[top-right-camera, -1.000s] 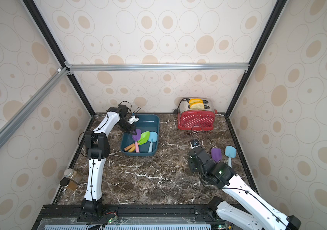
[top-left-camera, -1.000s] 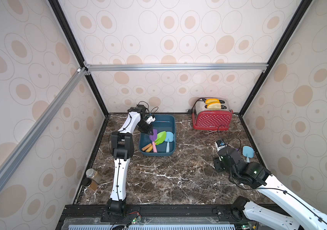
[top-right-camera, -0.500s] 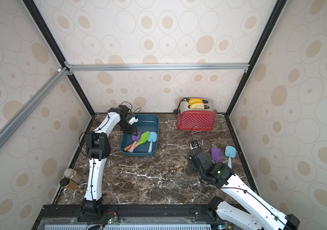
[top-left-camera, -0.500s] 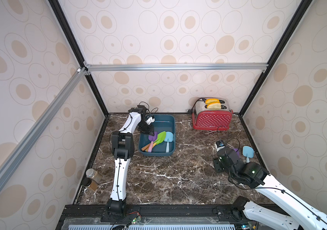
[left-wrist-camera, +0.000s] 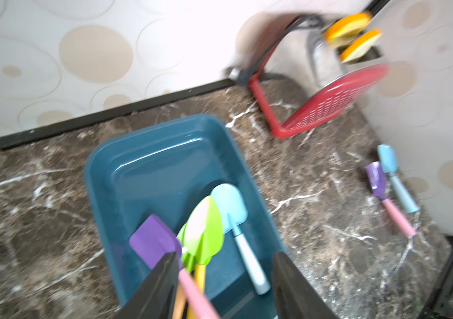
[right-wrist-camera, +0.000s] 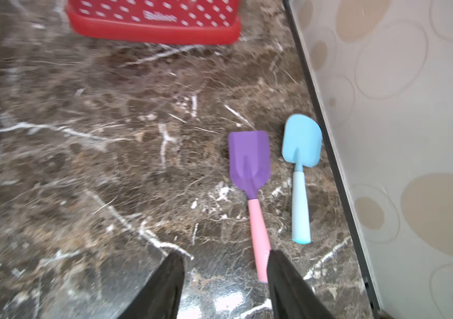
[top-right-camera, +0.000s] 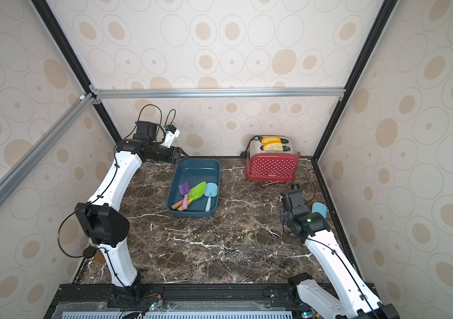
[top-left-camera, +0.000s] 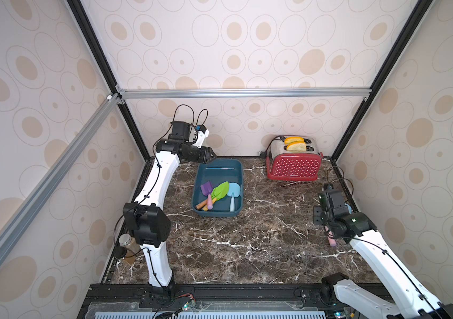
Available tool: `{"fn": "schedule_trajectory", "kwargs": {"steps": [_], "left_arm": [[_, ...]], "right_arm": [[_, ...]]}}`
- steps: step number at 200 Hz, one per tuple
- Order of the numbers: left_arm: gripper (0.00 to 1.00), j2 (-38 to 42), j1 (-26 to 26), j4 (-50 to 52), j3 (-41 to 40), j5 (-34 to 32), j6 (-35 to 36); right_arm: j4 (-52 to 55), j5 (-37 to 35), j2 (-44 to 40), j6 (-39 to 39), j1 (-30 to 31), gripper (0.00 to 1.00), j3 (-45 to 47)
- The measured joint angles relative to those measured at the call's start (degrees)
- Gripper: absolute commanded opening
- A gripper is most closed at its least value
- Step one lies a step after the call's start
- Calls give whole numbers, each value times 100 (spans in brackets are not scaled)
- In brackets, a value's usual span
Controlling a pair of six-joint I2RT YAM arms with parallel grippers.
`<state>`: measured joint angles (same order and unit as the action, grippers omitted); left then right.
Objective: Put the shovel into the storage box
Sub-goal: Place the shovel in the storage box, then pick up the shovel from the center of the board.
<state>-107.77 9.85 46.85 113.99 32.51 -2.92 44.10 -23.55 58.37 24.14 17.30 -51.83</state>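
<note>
The storage box sits at 11 o'clock on the table; the purple shovel and the blue shovel lie at 3 o'clock, outside it. The left end effector and the right end effector both gape empty.

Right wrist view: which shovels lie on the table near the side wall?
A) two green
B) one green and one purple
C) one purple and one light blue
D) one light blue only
C: a purple shovel with a pink handle and a light blue shovel lie side by side on the table; no green one shows there.
</note>
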Motion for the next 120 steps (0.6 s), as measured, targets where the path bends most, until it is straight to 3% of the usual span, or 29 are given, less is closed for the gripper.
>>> {"fn": "schedule_trajectory", "kwargs": {"steps": [55, 120], "left_arm": [[59, -22, 492, -1091, -1357, 354, -564], [59, -57, 557, -1569, -1904, 498, -708]], "right_arm": [[-514, 450, 1633, 111, -741, 53, 164], [-951, 872, 2107, 81, -1797, 52, 643]]}}
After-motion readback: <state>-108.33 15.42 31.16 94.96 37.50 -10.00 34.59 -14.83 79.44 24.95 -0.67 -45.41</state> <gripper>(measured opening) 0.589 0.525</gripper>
